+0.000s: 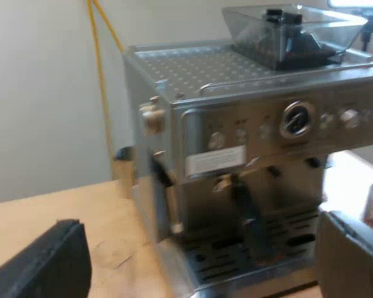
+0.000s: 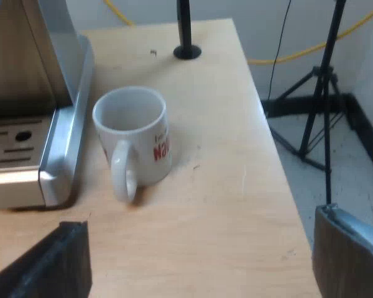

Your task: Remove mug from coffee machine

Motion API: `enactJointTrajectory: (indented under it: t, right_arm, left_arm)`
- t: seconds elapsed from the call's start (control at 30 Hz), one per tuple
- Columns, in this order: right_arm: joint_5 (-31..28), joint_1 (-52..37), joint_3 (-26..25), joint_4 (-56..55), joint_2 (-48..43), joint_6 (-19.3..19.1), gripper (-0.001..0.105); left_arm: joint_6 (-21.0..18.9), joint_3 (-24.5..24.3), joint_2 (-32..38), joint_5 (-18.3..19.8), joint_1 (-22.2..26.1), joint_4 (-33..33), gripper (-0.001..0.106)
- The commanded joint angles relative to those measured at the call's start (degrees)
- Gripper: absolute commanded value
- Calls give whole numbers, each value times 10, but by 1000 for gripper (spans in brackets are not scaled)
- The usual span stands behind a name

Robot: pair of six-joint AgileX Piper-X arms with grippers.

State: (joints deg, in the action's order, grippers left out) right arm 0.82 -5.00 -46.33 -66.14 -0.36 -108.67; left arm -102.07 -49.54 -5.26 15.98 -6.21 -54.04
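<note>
Left hand: released, fingers spread wide, nothing between them. It faces the front of the espresso machine, with the bean hopper on top and the drip tray below. No cup on the tray bars in sight here.

Right hand: also released and empty, fingers apart. It hangs above the table, looking down on the mug. The mug stands upright on the table, just beside the edge of the machine's base, handle toward the hand, looks empty inside. So it reads as already off the machine; the task looks done or nearly so.

Risks from here:
- Mug sits very close to the base. A sideways sweep of the right hand could clip the rim or handle and knock it into the metal or tip it.
- The table edge is near on the mug's other side, floor and a tripod beyond. A hard nudge that way could send it off.
- A re-grasp by the handle could twist the mug.
</note>
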Motion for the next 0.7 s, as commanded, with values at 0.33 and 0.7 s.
enactJointTrajectory:
  t: [0.33, 0.7]
  right_arm:
    - [16, -2, -2, 2, -27, -4, 74]
    - [33, -2, 38, 3, -27, -4, 74]
  left_arm:
    - [7, -11, 85, -115, 2, -191, 83]
    - [7, 60, 85, -124, 2, -90, 83]
